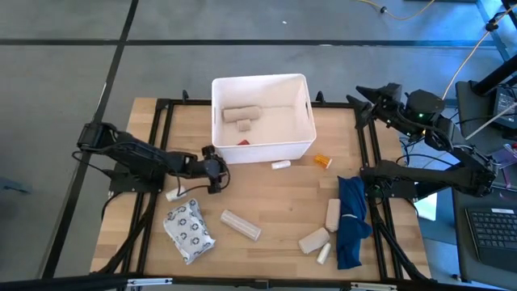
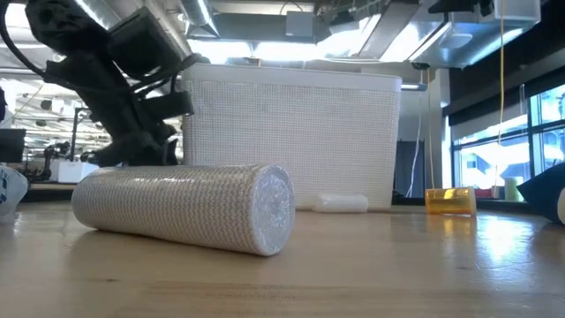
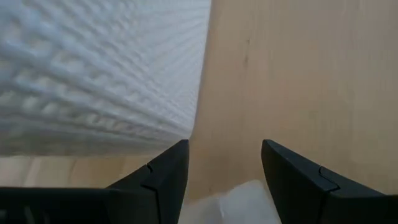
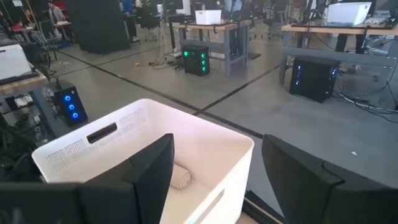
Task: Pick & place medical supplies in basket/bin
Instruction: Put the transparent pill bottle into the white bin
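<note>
The white bin (image 1: 300,147) stands at the table's far middle with two beige rolls (image 1: 241,114) and a small red thing inside. My left gripper (image 1: 215,170) is part shut, tilted steeply down, just off the bin's near left corner (image 3: 186,118). A blurred white thing (image 3: 239,202) shows far back between its fingers. Lying on the table are a white tube (image 1: 280,165), an orange bottle (image 1: 322,162), a long roll (image 1: 241,225), a grey ring-patterned packet (image 1: 190,230), and more rolls (image 1: 332,212) beside the blue cloth (image 1: 351,220). My right gripper (image 1: 363,101) waits open, raised, right of the bin. My left gripper has a white thing (image 3: 239,202) far back between its part-shut fingers. I cannot tell whether the fingers touch it or what it is.
A small white piece (image 1: 174,192) lies under my left arm. A beige roll (image 1: 314,240) and a white tube (image 1: 324,253) lie near the table's near right. Bare wood lies between the long roll (image 2: 190,208) and the bin (image 2: 291,141). Black frame rails line both table sides.
</note>
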You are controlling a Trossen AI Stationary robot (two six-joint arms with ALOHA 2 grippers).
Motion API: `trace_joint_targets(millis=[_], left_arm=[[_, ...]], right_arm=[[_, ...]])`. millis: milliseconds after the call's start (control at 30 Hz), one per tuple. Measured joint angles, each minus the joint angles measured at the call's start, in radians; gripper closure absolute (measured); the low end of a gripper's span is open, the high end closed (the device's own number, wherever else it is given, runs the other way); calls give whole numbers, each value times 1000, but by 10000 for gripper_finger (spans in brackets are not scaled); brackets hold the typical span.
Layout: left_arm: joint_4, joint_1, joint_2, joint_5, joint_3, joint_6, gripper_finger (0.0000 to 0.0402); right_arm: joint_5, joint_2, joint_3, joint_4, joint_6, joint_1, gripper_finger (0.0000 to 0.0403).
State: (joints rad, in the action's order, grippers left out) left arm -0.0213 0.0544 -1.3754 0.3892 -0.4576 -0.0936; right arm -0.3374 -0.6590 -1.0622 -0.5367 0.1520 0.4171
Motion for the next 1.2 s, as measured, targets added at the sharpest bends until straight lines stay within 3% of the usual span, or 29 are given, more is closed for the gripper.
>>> trace_joint_targets(millis=[267, 367, 533, 900, 1200], left_arm=[[-68, -2, 121, -18, -37, -76, 208], [-199, -19, 198, -17, -72, -136, 208], [-468, -56, 292, -54, -115, -379, 208], [-469, -57, 427, -114, -117, -447, 207], [-459, -50, 436, -385, -117, -412, 140]], right_arm=[[0, 0, 0, -36, -1, 0, 159], [1, 0, 0, -37, -3, 0, 159], [1, 0, 0, -38, -3, 0, 159], [1, 0, 0, -84, -60, 0, 159], [0, 0, 0, -178, -60, 0, 159]])
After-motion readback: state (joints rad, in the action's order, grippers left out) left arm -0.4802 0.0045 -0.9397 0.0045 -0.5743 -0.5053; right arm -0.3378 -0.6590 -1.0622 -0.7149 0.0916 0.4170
